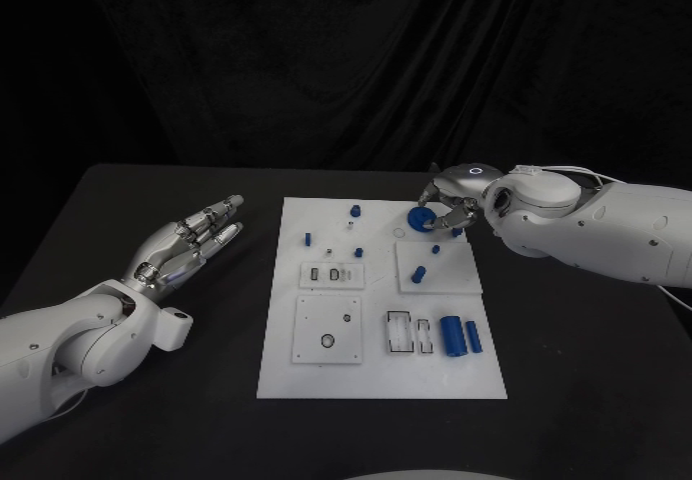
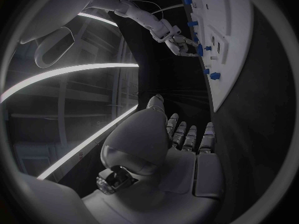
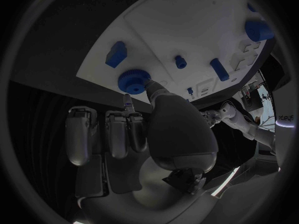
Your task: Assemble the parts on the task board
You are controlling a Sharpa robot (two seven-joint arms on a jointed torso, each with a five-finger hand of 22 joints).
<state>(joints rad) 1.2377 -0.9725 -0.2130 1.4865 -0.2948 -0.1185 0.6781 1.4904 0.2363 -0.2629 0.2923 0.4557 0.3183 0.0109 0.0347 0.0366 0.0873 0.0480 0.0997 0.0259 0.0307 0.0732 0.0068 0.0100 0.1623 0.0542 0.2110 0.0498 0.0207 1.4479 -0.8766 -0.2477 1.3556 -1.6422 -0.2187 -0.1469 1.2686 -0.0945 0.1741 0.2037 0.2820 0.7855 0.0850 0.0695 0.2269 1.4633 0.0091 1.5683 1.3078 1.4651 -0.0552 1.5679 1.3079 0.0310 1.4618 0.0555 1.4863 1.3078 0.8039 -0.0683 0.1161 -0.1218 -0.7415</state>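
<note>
Partly hidden: right hand [image 1: 450,212] pinching blue gear [image 3: 132,80].

Black matte surface [image 1: 173,420] before a dark curtain, white rectangular task board [image 1: 382,385] lying flat at its middle, long side running away from the robot, small blue parts [image 1: 460,335] lying on the board, bare surface on both sides

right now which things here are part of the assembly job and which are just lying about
Part of the job:
task board
blue gear, touched by the right hand
blue cylinders
blue pegs

Lying about:
black table
left hand, holding nothing, beside the board
</note>
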